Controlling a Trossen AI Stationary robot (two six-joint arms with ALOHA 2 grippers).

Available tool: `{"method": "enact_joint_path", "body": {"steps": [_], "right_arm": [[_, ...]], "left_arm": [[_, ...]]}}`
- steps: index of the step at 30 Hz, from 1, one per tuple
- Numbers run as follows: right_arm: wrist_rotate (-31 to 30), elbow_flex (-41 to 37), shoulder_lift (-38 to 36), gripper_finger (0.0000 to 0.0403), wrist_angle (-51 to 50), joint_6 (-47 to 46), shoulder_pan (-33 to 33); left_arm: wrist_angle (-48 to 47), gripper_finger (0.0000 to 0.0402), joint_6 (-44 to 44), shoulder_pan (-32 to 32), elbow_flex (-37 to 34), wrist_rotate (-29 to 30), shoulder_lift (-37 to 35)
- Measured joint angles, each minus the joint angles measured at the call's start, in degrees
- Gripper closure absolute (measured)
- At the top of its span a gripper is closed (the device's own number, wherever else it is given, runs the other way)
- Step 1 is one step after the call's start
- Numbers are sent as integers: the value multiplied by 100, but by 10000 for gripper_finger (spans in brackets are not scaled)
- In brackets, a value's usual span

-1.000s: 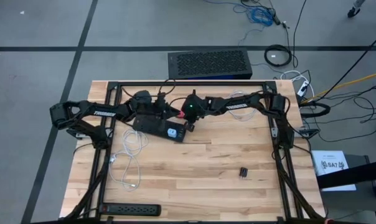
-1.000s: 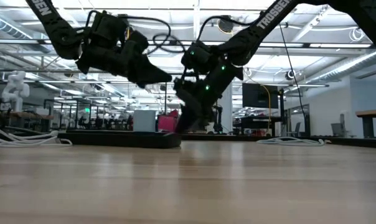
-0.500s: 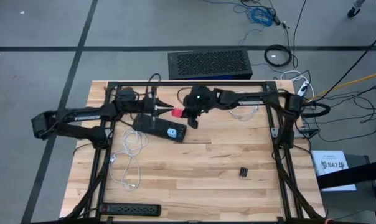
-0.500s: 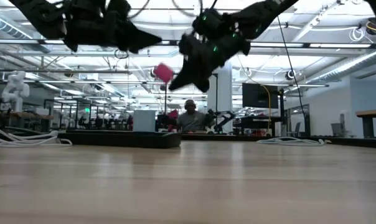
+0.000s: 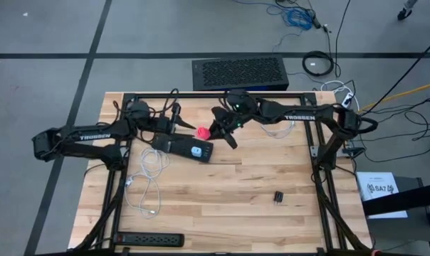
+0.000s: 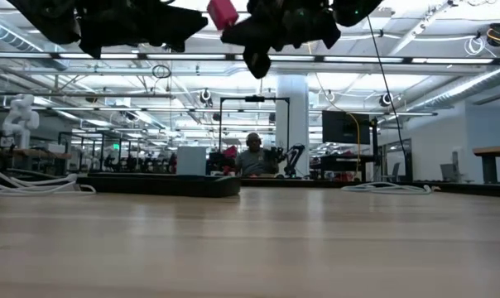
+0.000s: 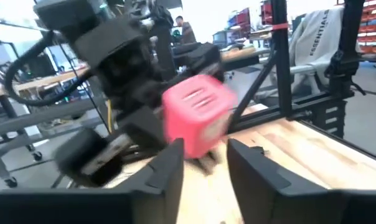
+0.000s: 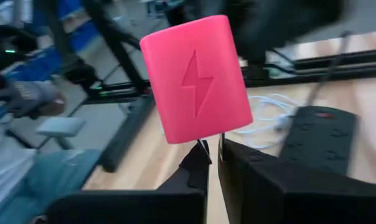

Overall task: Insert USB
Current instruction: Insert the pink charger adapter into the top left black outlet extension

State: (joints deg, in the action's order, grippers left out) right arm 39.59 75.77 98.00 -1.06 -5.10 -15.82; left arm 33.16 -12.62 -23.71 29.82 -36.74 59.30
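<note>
High view: both arms meet over the upper centre of the wooden table (image 5: 258, 185), raised clear of the surface. The right gripper (image 5: 213, 131) has its fingers pressed together on the lower edge of a pink charger block (image 5: 201, 132), which sits in the upper centre of the frame — in the right wrist view the block (image 8: 196, 78) fills the middle, its lightning-bolt face towards the camera, with the fingertips (image 8: 200, 158) pinched beneath it. The left gripper (image 5: 181, 126) lies just left of the block; in the left wrist view its fingers (image 7: 169, 168) stand apart, the block (image 7: 195, 118) beyond the gap between them and not clamped by them. Below the block, on the table, rests a black power strip (image 5: 184, 148). White cable (image 5: 145, 181) lies in loops at lower left — a second power strip (image 5: 149, 240) along the bottom edge, a small dark object (image 5: 279, 196) at lower right. Low view: the block (image 6: 223, 13) hangs at the top edge
</note>
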Motion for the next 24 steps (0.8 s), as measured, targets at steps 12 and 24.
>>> {"method": "enact_joint_path", "body": {"steps": [12, 24], "right_arm": [[272, 0, 0, 403, 101, -142, 228], [277, 0, 2, 403, 137, -271, 390]], "left_arm": [[1026, 205, 352, 438, 113, -412, 493], [1259, 204, 345, 702, 587, -507, 1231]]}}
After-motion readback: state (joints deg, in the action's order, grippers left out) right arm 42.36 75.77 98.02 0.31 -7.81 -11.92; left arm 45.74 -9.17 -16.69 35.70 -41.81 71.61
